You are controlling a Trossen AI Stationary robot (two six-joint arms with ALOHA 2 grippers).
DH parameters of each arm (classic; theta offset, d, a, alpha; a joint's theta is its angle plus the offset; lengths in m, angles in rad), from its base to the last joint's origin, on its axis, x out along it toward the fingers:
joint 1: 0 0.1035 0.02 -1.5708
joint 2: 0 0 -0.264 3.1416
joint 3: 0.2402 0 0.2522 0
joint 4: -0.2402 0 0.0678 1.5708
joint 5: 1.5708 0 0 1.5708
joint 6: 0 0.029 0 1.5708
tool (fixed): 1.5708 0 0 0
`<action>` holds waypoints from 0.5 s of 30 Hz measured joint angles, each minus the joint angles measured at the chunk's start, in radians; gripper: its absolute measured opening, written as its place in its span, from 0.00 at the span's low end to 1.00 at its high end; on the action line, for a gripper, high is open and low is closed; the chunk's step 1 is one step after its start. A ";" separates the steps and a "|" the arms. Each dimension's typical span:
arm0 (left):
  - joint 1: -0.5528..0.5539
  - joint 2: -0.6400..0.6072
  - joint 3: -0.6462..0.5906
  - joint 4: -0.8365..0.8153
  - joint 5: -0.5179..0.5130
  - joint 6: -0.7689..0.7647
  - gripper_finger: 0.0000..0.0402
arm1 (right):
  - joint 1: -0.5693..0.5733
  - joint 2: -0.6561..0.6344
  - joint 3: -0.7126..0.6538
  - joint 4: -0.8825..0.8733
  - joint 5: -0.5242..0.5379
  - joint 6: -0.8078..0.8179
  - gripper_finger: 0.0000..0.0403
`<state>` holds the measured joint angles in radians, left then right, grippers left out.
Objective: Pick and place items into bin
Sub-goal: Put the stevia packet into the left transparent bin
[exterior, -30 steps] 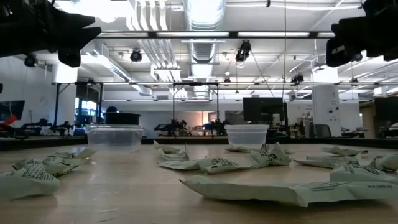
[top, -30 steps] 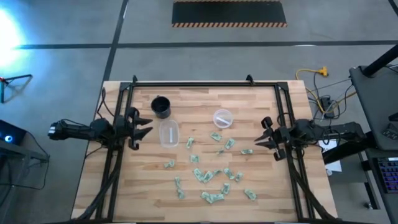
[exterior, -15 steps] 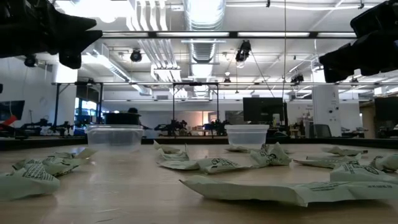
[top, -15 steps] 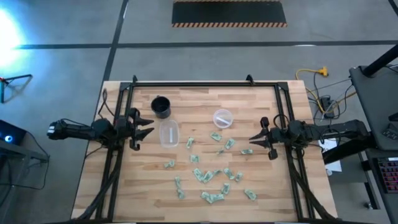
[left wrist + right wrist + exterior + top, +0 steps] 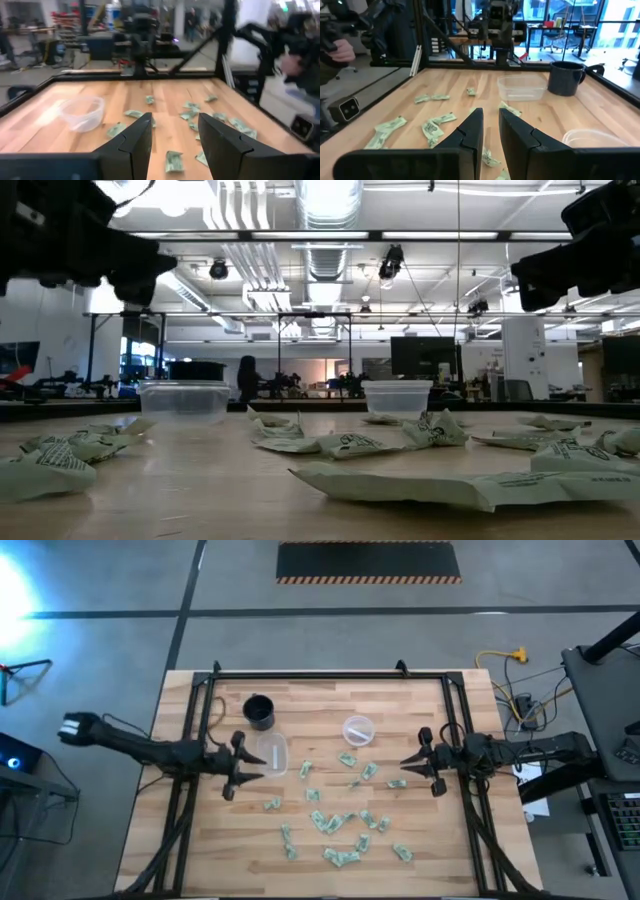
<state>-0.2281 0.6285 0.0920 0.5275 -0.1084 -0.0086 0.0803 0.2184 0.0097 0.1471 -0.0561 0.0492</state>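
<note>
Many small pale green-and-white wrinkly items (image 5: 340, 815) lie flat over the middle and near part of the wooden table (image 5: 200, 840). A clear rectangular bin (image 5: 271, 753) stands at the left, and a round clear tub (image 5: 358, 729) stands farther right. My left gripper (image 5: 256, 768) hovers open just at the left side of the bin, pointing level at the items (image 5: 172, 162). My right gripper (image 5: 404, 762) hovers at the items' right, its fingers (image 5: 470, 131) a narrow gap apart with nothing between them.
A black cup (image 5: 259, 712) stands at the far left beside the bin and also shows in the right wrist view (image 5: 565, 77). A dark metal frame (image 5: 330, 675) runs along the table's far, left and right edges. Bare wood lies at the near left.
My left gripper has swung out from the table's left edge toward the right and a little toward the near edge, ending close to the bin and the items. It stays open. My right gripper has tipped slightly toward the items.
</note>
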 joint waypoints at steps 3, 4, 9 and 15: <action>-0.035 0.108 0.092 -0.013 0.033 0.083 0.36 | 0.000 0.000 0.000 0.000 0.000 0.004 0.13; -0.043 0.142 0.128 -0.007 0.053 0.115 0.36 | 0.000 -0.001 0.000 0.000 -0.001 0.004 0.13; -0.054 0.266 0.304 -0.008 0.072 0.217 0.36 | 0.000 0.001 0.000 0.016 -0.004 0.045 0.13; -0.060 0.370 0.523 -0.264 0.055 0.301 0.36 | 0.000 0.000 0.000 0.015 -0.004 0.037 0.13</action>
<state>-0.2877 0.9986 0.6153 0.2636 -0.0533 0.2920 0.0806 0.2183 0.0099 0.1619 -0.0604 0.0859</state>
